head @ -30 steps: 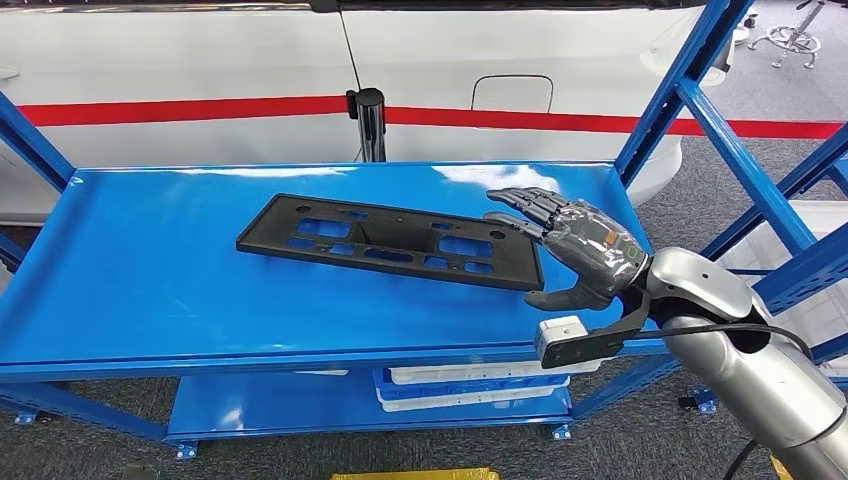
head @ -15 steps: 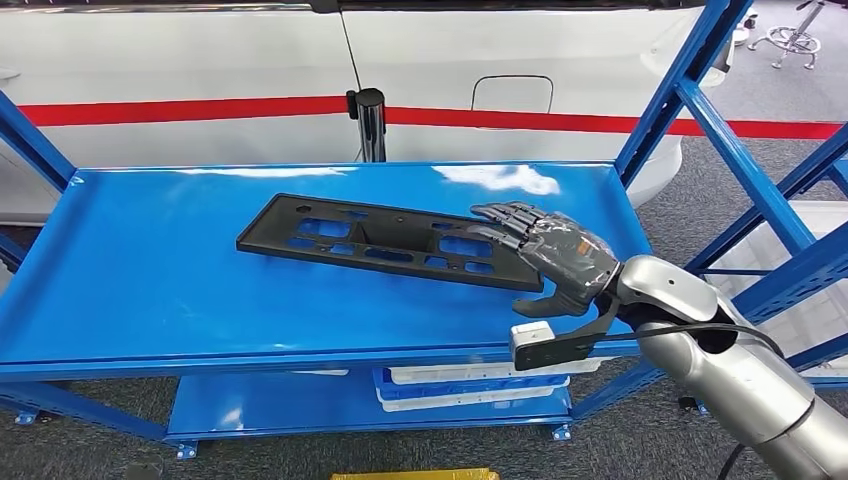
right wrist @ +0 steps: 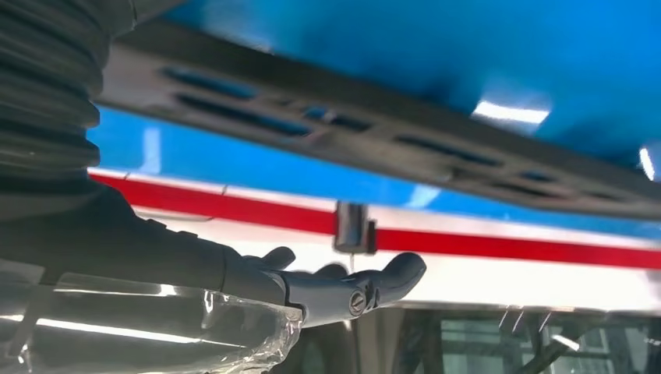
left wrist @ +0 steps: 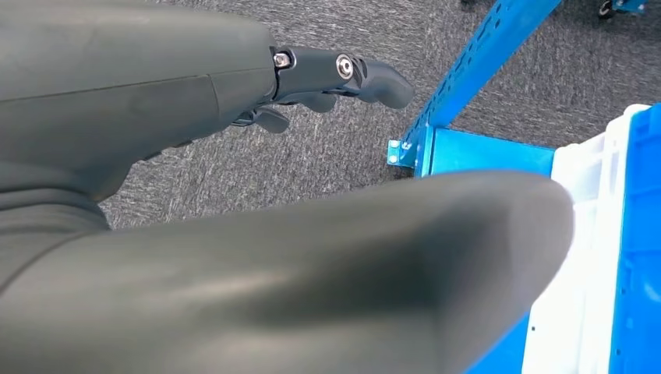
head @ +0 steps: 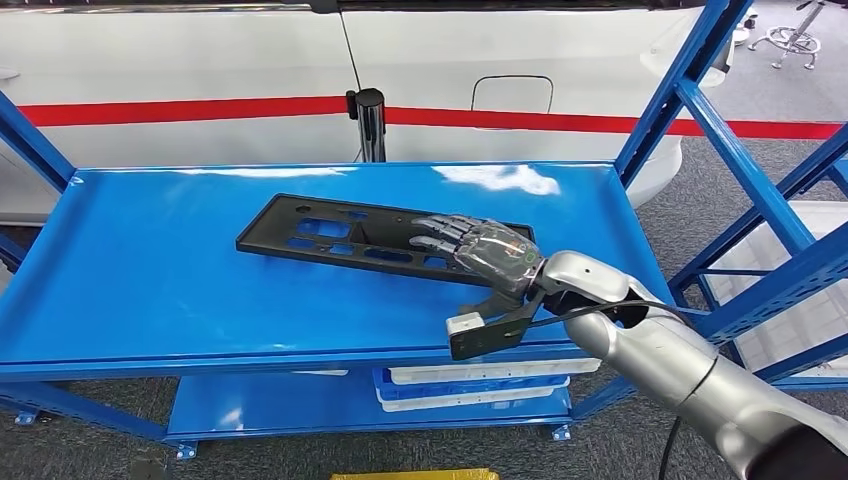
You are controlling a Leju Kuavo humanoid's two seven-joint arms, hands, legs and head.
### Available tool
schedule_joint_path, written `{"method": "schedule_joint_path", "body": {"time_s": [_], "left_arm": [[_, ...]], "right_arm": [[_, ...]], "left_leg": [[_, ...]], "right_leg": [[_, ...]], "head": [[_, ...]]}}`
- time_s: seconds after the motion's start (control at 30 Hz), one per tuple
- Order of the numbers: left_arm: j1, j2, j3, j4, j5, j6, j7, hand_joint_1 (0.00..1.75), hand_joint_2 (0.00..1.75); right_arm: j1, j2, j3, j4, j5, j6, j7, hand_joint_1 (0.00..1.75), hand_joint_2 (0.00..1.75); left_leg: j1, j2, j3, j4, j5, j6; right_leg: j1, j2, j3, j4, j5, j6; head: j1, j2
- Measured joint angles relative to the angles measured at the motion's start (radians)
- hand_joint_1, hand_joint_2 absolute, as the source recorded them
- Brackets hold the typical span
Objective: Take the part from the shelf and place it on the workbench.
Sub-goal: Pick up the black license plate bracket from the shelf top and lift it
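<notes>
Right hand (head: 487, 252) lies flat over the near end of the black part (head: 350, 236) on the blue shelf (head: 130, 270), fingers (head: 440, 233) extended, gripping nothing.

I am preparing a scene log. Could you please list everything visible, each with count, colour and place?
part: one, black, flat on the top shelf.
top shelf: one, blue, of the rack.
white bins: stacked, on the lower shelf.
vehicle: one, white behind a red barrier belt, behind the rack.
post: one, chrome with a black top, behind the shelf.
right hand: one, dark, fingers spread over the part's right end.
left hand: one, dark, hanging above the grey floor.
</notes>
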Motion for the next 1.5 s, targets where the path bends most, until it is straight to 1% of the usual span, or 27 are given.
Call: {"method": "schedule_joint_path", "body": {"time_s": [0.17, 0.37, 0.77, 0.87, 1.0, 1.07, 1.2, 1.3, 1.4, 1.5], "left_arm": [[0.0, 0.0, 0.001, 0.0, -0.007, 0.001, 0.002, 0.0, 0.0], [0.0, 0.0, 0.013, 0.0, -0.008, 0.003, 0.005, 0.0, 0.0], [0.0, 0.0, 0.026, 0.0, -0.008, 0.003, 0.005, 0.0, 0.0], [0.0, -0.001, 0.028, 0.0, -0.008, 0.003, 0.005, 0.0, 0.0], [0.0, -0.003, 0.036, 0.0, -0.009, 0.003, 0.004, 0.0, 0.0], [0.001, -0.005, 0.041, 0.0, -0.01, 0.003, 0.004, 0.0, 0.0], [0.001, -0.008, 0.047, 0.0, -0.01, 0.003, 0.003, 0.0, 0.0], [0.001, -0.009, 0.05, 0.0, -0.011, 0.003, 0.002, 0.0, 0.0], [0.0, -0.009, 0.051, 0.0, -0.018, 0.0, 0.003, 0.0, 0.0], [0.0, -0.009, 0.054, 0.0, -0.021, -0.002, 0.004, 0.0, 0.0]], "right_arm": [[-0.023, 0.071, 0.054, 0.096, 0.0, -0.019, 0.003, 0.0, 1.75], [-0.041, 0.138, 0.09, 0.19, 0.001, -0.043, 0.004, 0.0, 1.75], [-0.043, 0.229, 0.135, 0.313, 0.014, -0.106, -0.005, 0.0, 1.75], [-0.043, 0.252, 0.138, 0.342, 0.033, -0.157, 0.02, 0.0, 1.75], [-0.045, 0.285, 0.124, 0.404, 0.084, -0.304, 0.119, 0.0, 1.75], [-0.051, 0.297, 0.113, 0.436, 0.101, -0.344, 0.138, 0.02, 1.75], [-0.061, 0.317, 0.099, 0.489, 0.127, -0.374, 0.168, 1.69, 1.75], [-0.07, 0.333, 0.086, 0.533, 0.155, -0.407, 0.221, 1.73, 1.75], [-0.078, 0.345, 0.065, 0.579, 0.187, -0.436, 0.269, 1.72, 1.75], [-0.081, 0.347, 0.044, 0.609, 0.206, -0.448, 0.293, 1.73, 1.75]], "left_leg": [[0.0, 0.0, 0.0, 0.0, 0.0, 0.0], [0.0, 0.0, 0.0, 0.0, 0.0, 0.0], [0.0, 0.0, 0.0, 0.0, 0.0, 0.0], [0.0, 0.0, 0.0, 0.0, 0.0, 0.0], [0.0, 0.0, 0.0, 0.0, 0.0, 0.0], [0.0, 0.0, 0.0, 0.0, 0.0, 0.0], [0.0, 0.0, 0.0, 0.0, 0.0, 0.0], [0.0, 0.0, 0.0, 0.0, 0.0, 0.0], [0.0, 0.0, 0.0, 0.0, 0.0, 0.0], [0.0, 0.0, 0.0, 0.0, 0.0, 0.0]], "right_leg": [[0.0, 0.0, 0.0, 0.0, 0.0, 0.0], [0.0, 0.0, 0.0, 0.0, 0.0, 0.0], [0.0, 0.0, 0.0, 0.0, 0.0, 0.0], [0.0, 0.0, 0.0, 0.0, 0.0, -0.001], [0.0, 0.0, 0.0, 0.0, 0.0, -0.001], [0.0, 0.0, 0.0, 0.0, 0.0, -0.001], [0.0, 0.0, 0.0, 0.0, 0.0, -0.001], [0.0, 0.0, 0.0, 0.0, 0.0, -0.001], [0.0, 0.0, 0.0, 0.0, 0.0, -0.001], [0.0, 0.0, 0.0, 0.0, 0.0, -0.001]], "head": [[0.0, 0.0], [0.0, 0.0], [0.0, 0.0], [0.0, 0.0], [0.0, 0.0], [0.0, 0.0], [0.0, 0.0], [0.0, 0.0], [0.0, 0.0], [0.0, 0.0]]}}
